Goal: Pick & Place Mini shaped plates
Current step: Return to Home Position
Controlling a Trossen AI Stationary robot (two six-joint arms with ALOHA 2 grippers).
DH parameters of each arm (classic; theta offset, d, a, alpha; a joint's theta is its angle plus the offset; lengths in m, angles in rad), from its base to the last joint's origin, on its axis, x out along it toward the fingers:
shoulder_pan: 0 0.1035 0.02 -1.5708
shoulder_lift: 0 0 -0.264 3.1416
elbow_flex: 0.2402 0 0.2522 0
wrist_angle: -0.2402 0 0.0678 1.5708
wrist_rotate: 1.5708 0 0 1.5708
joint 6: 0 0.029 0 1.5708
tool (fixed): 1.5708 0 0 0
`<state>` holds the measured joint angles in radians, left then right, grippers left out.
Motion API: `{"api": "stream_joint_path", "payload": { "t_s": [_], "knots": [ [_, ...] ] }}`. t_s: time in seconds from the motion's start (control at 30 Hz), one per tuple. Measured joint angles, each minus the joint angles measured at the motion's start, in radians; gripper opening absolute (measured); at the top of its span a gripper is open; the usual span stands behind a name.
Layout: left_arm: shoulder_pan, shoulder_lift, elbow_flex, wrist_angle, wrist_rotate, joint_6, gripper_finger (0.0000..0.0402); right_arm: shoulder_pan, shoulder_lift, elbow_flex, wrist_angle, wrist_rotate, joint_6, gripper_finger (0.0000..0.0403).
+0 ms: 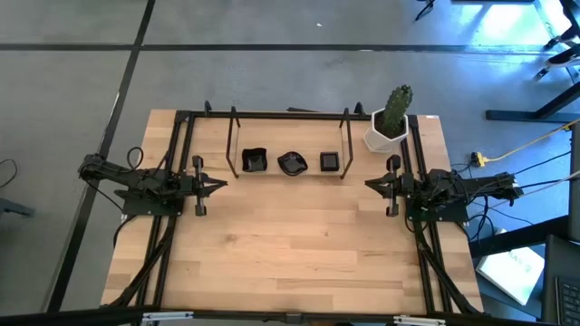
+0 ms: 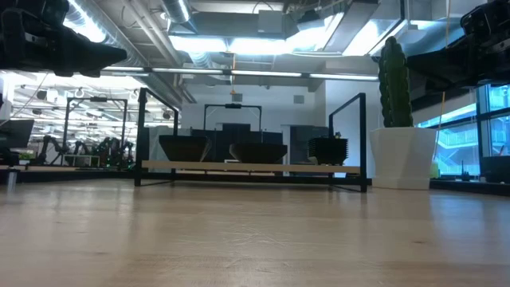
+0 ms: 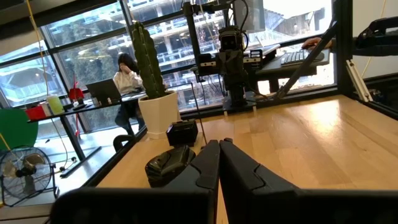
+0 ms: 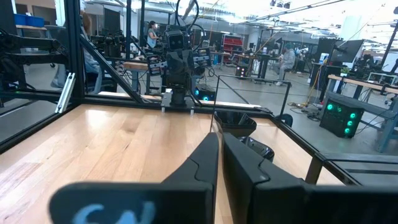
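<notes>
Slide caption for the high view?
Idle: left end effector and right end effector shut; three black mini plate stacks on the shelf.

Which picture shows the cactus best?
The low view: the cactus stands whole and side-on in its white pot. The high view sees it only from above. The left wrist view shows it farther off, beyond the plates. The right wrist view misses it.
</notes>
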<state>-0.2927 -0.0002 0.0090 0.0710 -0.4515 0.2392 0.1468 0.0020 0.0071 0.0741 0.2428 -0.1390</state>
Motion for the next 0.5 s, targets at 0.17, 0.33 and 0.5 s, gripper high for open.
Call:
{"api": "stream_joint_path", "payload": {
  "t_s": [0.17, 0.33, 0.5],
  "knots": [
    [0.0, 0.0, 0.0, 0.0, 0.0, 0.0, 0.0008, 0.0, 0.0, 0.0, 0.0, 0.0, 0.0, 0.0023],
    [0.0, 0.0, 0.0, 0.0, 0.0, 0.0, 0.0004, 0.0, 0.0, 0.0, 0.0, 0.0, 0.0, 0.0023],
    [0.0, 0.0, 0.0, 0.0, 0.0, 0.0, 0.0007, 0.0, 0.0, 0.0, 0.0, 0.0, 0.0, 0.0023]
  ]
}}
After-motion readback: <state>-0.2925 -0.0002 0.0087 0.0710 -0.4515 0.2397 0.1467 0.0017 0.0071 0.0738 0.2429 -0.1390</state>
